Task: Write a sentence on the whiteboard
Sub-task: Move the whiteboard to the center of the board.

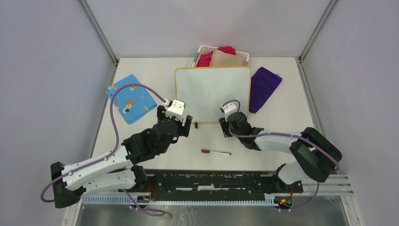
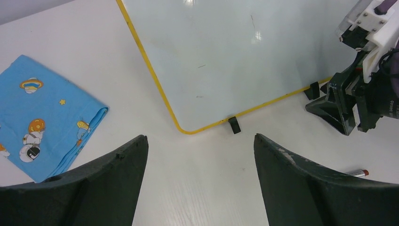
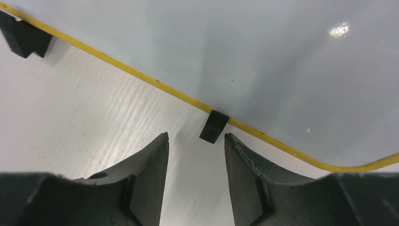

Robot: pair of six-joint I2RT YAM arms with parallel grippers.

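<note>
The whiteboard (image 1: 211, 94) with its yellow rim lies flat in the middle of the table. Its surface is blank (image 2: 244, 52) and no sentence shows on it. A marker (image 1: 216, 152) with a dark red cap lies on the table in front of the board, held by nothing. My left gripper (image 1: 181, 120) hovers wide open by the board's near-left corner (image 2: 186, 129), over bare table. My right gripper (image 3: 196, 136) is open at the board's near edge. A small black foot (image 3: 213, 126) sits just ahead of its fingertips, and nothing is between the fingers.
A blue patterned cloth (image 1: 131, 98) lies left of the board and a purple cloth (image 1: 263, 87) lies to its right. A white basket (image 1: 200, 49) holding red and beige fabric stands behind the board. The right gripper body (image 2: 348, 103) shows in the left wrist view.
</note>
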